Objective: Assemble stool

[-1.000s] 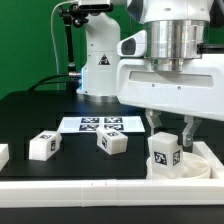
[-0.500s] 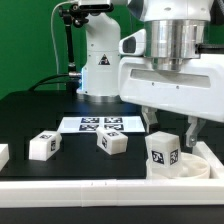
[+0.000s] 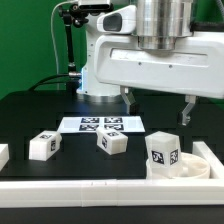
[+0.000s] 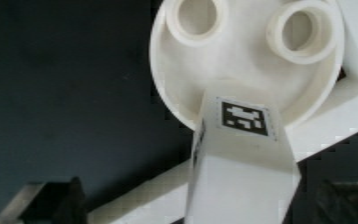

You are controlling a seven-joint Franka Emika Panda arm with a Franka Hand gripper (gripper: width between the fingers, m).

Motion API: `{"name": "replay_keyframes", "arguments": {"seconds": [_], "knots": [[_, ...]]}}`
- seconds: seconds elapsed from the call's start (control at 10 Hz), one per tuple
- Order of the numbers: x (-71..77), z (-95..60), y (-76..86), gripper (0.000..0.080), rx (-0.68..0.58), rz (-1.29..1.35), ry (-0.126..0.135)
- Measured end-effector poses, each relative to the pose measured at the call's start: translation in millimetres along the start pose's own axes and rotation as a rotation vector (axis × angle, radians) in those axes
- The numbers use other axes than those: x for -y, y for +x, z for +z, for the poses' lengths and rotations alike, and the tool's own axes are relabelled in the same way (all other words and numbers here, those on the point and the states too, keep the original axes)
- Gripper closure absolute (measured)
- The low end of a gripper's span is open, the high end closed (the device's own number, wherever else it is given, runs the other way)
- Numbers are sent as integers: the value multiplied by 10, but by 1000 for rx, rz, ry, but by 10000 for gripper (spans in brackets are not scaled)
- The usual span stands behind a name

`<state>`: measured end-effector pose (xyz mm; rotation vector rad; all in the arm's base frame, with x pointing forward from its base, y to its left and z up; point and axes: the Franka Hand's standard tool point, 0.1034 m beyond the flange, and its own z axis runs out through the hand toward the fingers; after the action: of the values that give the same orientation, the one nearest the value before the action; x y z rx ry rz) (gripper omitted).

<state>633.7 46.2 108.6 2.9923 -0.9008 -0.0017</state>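
Pincer (image 3: 156,104): open and empty, fingers spread wide, hanging clear above the work with nothing between them.

Seat (image 3: 188,170): lies flat on the surface (image 3: 40,115) at the exterior view's right, against the rim bars (image 3: 100,186). One leg (image 3: 163,152) stands on it, long axis upright, tag facing the camera. The wrist view looks down that leg (image 4: 243,165) to the seat (image 4: 247,60), where two open sockets show. How firmly the leg is seated cannot be judged.

Governing relation: the standing leg is almost directly beneath the pincer, apart from both fingers. Two loose legs (image 3: 43,145) (image 3: 112,142) lie to the exterior view's left, in front of the marker board (image 3: 100,125). Fetching one likely means travelling that way before descending.
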Motion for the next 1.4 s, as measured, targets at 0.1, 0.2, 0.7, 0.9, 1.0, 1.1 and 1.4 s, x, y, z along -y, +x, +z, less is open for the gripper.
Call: {"name": "replay_keyframes", "arguments": {"seconds": [0.1,0.2,0.7,0.9,1.0,1.1,1.4], "knots": [[5,9,-9,151,1,-2,-1],[3,11,-8,151,1,-3,-1],[-100,113,-228,151,145,-271,-93],[-314,153,-232,151,253,-291,-114],[-413,135,-145,151,251,-265,-105],[-379,148,-166,151,249,-265,-105],[-403,166,-108,151,232,-357,-78]]}}
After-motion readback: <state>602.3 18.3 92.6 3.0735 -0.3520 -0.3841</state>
